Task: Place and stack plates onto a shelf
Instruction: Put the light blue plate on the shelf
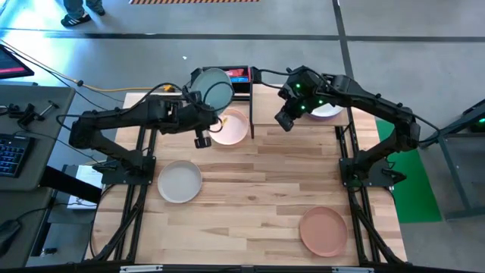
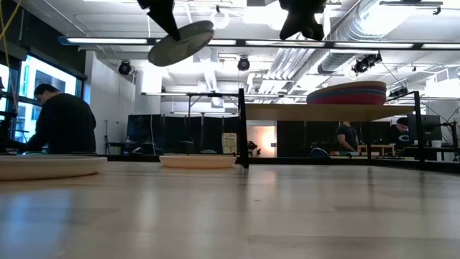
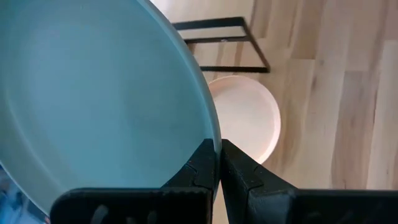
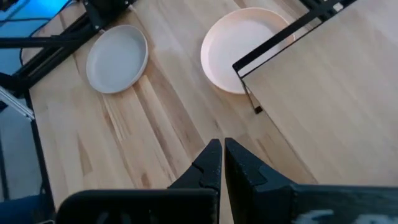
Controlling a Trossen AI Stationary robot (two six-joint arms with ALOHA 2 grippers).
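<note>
My left gripper (image 1: 195, 98) is shut on a teal plate (image 1: 214, 86), held high and tilted over the table's far middle (image 2: 183, 42). Below it a pale pink plate (image 1: 232, 127) lies flat on the table beside the shelf (image 1: 265, 102), a light-wood board on black posts. A stack of plates (image 2: 348, 93) sits on the shelf board. A greyish plate (image 1: 179, 182) and a salmon-brown plate (image 1: 323, 231) lie flat on the table. My right gripper (image 4: 221, 149) hangs shut with nothing in it, above the table by the shelf's near left corner. My left gripper pinches the teal plate's rim (image 3: 211, 134) between its two fingers, which slant downward. The plate is lifted clear of everything, tilted, and stands out beyond the fingertips.
The shelf's black posts (image 3: 230, 43) stand close to the pink plate. A keyboard and tools lie on a side desk (image 1: 23, 121) at the left. People (image 2: 61, 122) sit in the room beyond the table. Bare table lies between the near plates.
</note>
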